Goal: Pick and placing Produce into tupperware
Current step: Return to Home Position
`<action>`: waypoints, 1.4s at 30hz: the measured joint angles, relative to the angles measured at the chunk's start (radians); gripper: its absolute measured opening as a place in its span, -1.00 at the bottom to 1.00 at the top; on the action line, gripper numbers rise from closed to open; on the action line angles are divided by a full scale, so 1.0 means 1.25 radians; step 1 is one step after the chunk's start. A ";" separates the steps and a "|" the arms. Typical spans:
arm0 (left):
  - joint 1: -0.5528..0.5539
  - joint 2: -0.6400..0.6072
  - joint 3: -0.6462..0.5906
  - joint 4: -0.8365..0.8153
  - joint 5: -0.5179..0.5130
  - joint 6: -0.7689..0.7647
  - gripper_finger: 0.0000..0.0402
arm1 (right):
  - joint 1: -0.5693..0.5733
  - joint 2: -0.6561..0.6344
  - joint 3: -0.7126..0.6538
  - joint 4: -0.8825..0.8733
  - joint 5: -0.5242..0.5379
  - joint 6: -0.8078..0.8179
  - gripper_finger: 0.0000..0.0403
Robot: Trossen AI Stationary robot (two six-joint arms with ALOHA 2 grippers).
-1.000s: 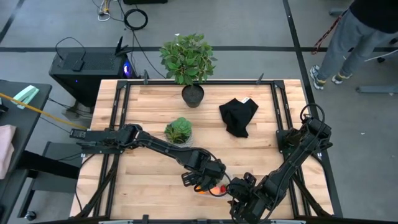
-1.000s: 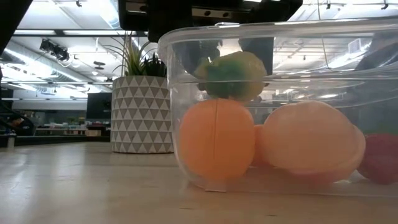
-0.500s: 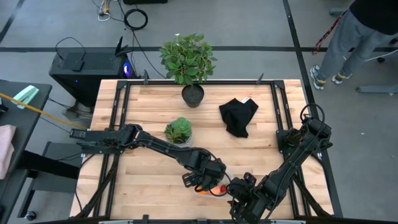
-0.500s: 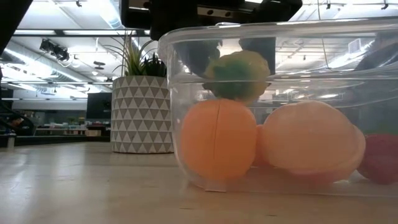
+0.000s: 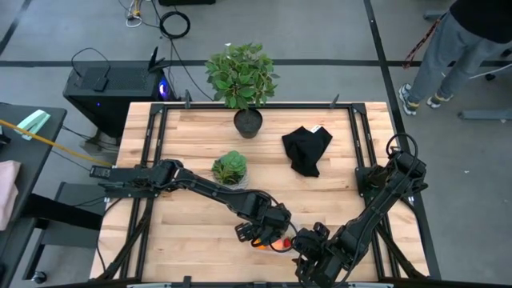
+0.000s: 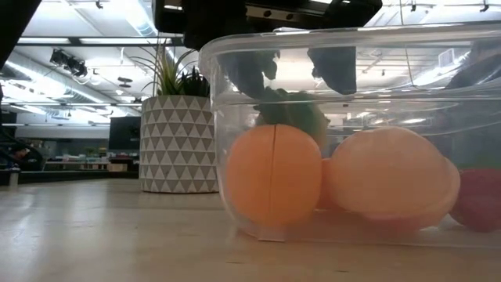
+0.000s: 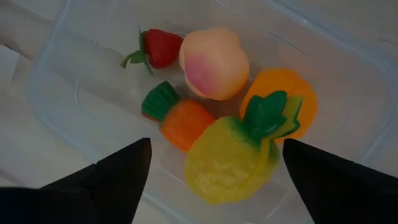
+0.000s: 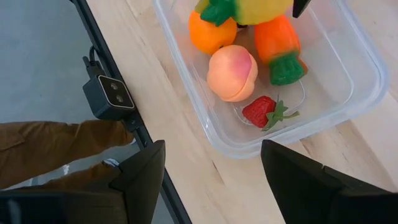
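left hand (image 7: 216,146) hangs released right over the tupperware (image 7: 56,81); overhead cam hides what's under it, wrist cam shows strawberry (image 7: 161,48), peach (image 7: 213,62), carrot (image 7: 180,118), orange (image 7: 283,93), pineapple (image 7: 227,165) inside. pineapple sat higher a moment ago, it's dropped now. right hand (image 8: 212,144), spread empty, just beside it

- Your clear tupperware (image 8: 348,93) sits upright and lidless near the front edge of the wooden table (image 5: 200,136).
- Inside, you see a yellow pineapple (image 7: 227,165) lying against an orange carrot (image 7: 186,121) and an orange ball (image 7: 301,93).
- A peach (image 7: 213,62) and a red strawberry (image 7: 163,48) lie just beside them.
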 joint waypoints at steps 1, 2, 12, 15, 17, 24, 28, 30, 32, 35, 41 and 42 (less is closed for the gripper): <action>0.000 0.000 0.000 0.003 -0.007 0.001 0.86 | 0.000 0.000 0.000 0.000 0.000 0.000 0.35; 0.000 0.000 0.000 0.010 -0.020 0.002 0.85 | 0.000 0.000 0.000 0.000 0.000 0.000 0.35; 0.011 -0.006 0.093 -0.005 -0.085 0.019 0.79 | 0.000 0.000 0.000 0.000 0.002 0.002 0.35; 0.023 -0.006 0.136 -0.041 -0.086 -0.009 0.79 | 0.000 0.000 0.000 0.000 0.002 0.008 0.35; 0.034 -0.006 0.162 -0.052 -0.085 -0.053 0.79 | 0.000 0.000 0.000 0.000 0.002 0.009 0.35; 0.125 -0.013 0.220 -0.102 0.190 -0.377 0.73 | 0.000 0.000 0.000 -0.001 0.001 0.009 0.35; 0.164 -0.045 0.223 -0.092 0.262 -0.402 0.59 | 0.001 0.000 0.000 -0.002 0.001 0.008 0.35; 0.177 -0.068 0.223 -0.052 0.266 -0.406 0.50 | 0.001 0.000 0.000 -0.002 0.002 0.008 0.35; 0.189 -0.089 0.223 0.014 0.270 -0.427 0.41 | 0.001 0.000 0.000 -0.002 0.012 0.007 0.35; 0.201 -0.121 0.223 0.183 0.269 -0.478 0.27 | 0.000 0.000 0.000 -0.002 0.031 0.007 0.35; 0.217 -0.146 0.224 0.715 0.196 -0.704 -0.07 | 0.000 0.000 0.000 -0.004 0.042 0.009 0.35; 0.222 -0.146 0.224 0.801 0.167 -0.755 -0.14 | 0.000 0.000 0.000 -0.004 0.044 0.010 0.35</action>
